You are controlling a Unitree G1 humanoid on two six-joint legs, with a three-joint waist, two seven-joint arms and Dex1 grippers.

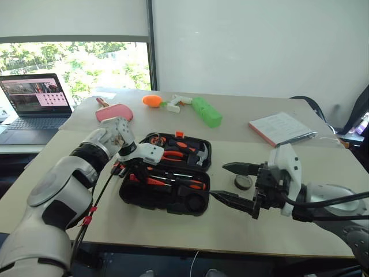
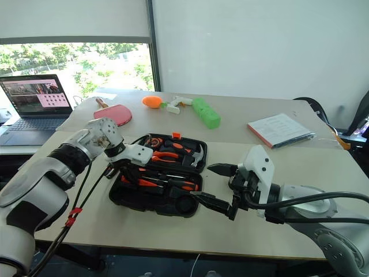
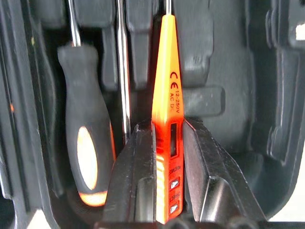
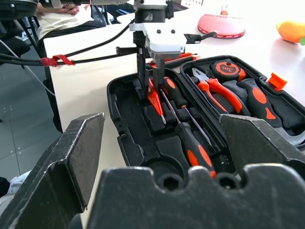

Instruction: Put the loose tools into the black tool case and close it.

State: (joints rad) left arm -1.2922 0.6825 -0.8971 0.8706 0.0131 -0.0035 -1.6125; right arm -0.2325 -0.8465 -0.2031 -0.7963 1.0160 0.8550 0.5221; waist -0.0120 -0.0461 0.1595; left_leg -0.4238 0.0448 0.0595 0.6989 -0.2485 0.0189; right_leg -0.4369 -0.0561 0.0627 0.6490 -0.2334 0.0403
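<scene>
Case [image 1: 166,199] lay open mid-table, orange tool [image 3: 167,109] pinched by left gripper [image 3: 167,157] inside it.
Right gripper [image 1: 233,183] was held spread just right of the case, tape roll [image 1: 243,182] lying beside it.

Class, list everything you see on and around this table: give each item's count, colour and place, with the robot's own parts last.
Black moulded plastic tool case: one, open, table centre.
Slim orange tester: one, over case, in left claw.
Black-and-orange screwdrivers: two, in case.
Round black tape roll: one, right of case.
Red paddle: one, far left.
Green block: one, far centre.
Laptop: one, left side table.
Notebook: one, far right.
Left claw: shut on tester.
Right claw: open, beside case.
</scene>
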